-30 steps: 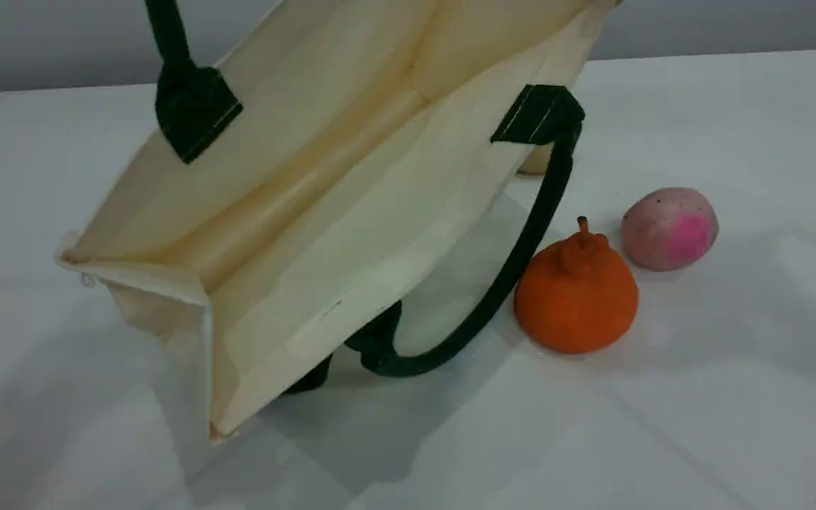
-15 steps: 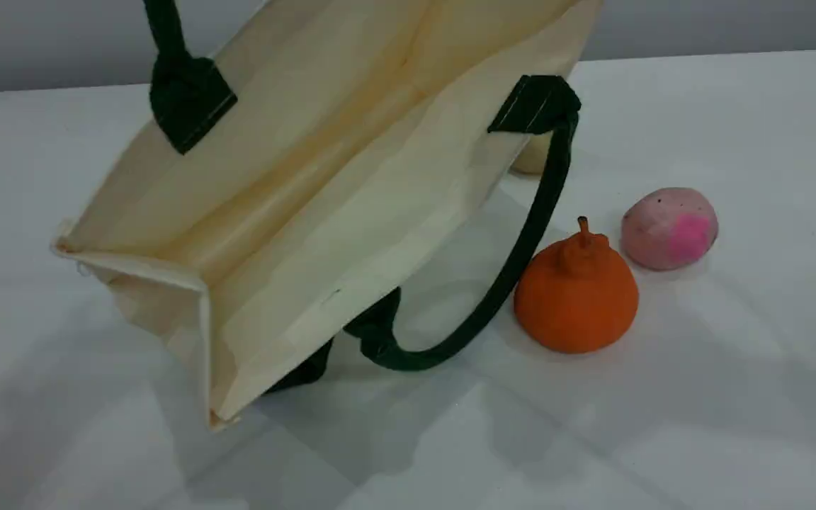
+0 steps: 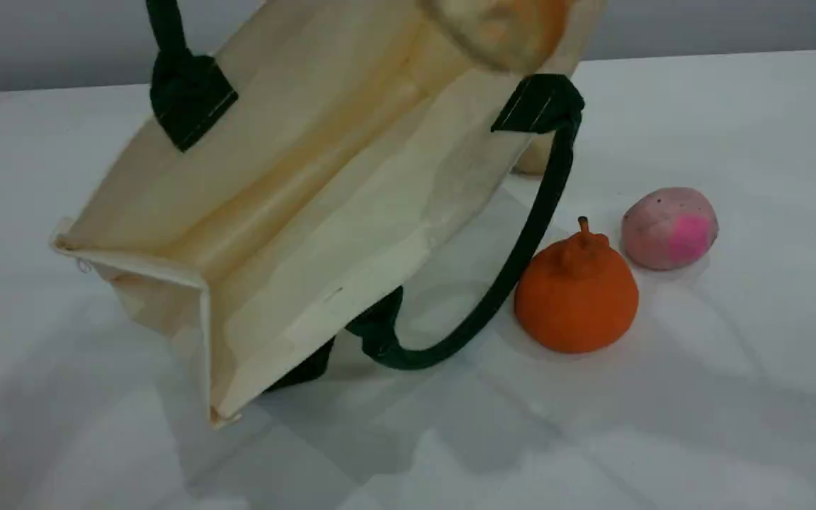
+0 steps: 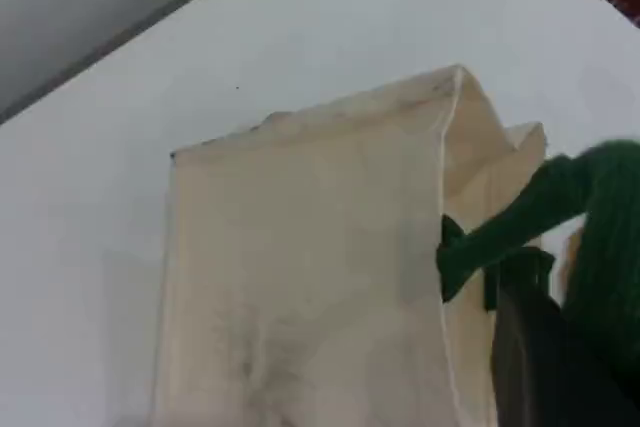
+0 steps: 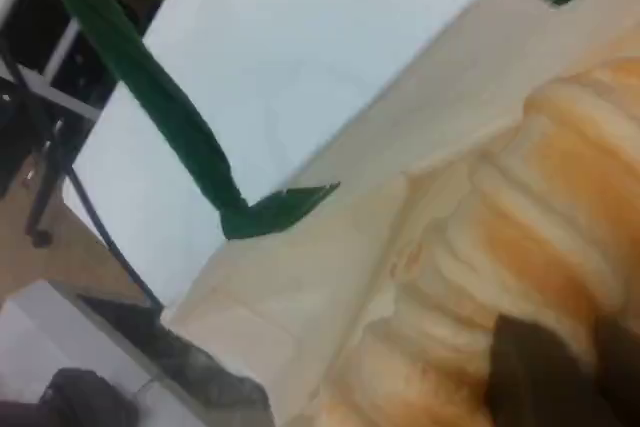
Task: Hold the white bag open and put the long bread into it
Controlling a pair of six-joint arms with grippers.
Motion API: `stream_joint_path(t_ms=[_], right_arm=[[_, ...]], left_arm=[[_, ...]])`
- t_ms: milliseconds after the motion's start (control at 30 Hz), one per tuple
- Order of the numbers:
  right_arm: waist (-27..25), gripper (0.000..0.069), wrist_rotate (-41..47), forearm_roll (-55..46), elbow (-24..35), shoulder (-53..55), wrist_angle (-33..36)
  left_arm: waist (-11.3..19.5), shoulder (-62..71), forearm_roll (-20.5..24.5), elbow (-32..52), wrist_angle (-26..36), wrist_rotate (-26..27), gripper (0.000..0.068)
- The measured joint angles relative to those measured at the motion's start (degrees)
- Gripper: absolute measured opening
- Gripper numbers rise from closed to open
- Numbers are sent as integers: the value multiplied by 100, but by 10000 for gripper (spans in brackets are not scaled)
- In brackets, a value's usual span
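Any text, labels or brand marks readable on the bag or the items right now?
None. The white bag is plain canvas, and its green tabs show only stitching. The long bread, orange fruit and pink lump carry no lettering.

a lab-like test setup: bare white table (image 3: 734, 425), plain grey wall (image 3: 734, 25), toy foods

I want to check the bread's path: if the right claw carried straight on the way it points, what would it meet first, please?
Probably the inner wall of the white bag. The right claw holds the long bread over the open mouth; depth is unclear.
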Motion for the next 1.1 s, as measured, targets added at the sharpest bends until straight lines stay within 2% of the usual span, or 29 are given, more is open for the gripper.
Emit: stream_joint_path(t_ms=[300, 633, 867, 1100], right_arm=[[889, 45, -263, 699, 0, 735, -1230], [1414, 45, -321, 1209, 103, 894, -3049], [1724, 45, -329, 1246, 129, 1184, -3229], [1724, 45, -374, 1312, 135, 1233, -3205]], left_arm=[[0, -13, -100, -132, 288, -5, 76], [0, -14, -55, -363, 383, -39, 76], [0, -10, -47, -363, 348, -39, 76], [0, -10, -62, -363, 349, -39, 76]])
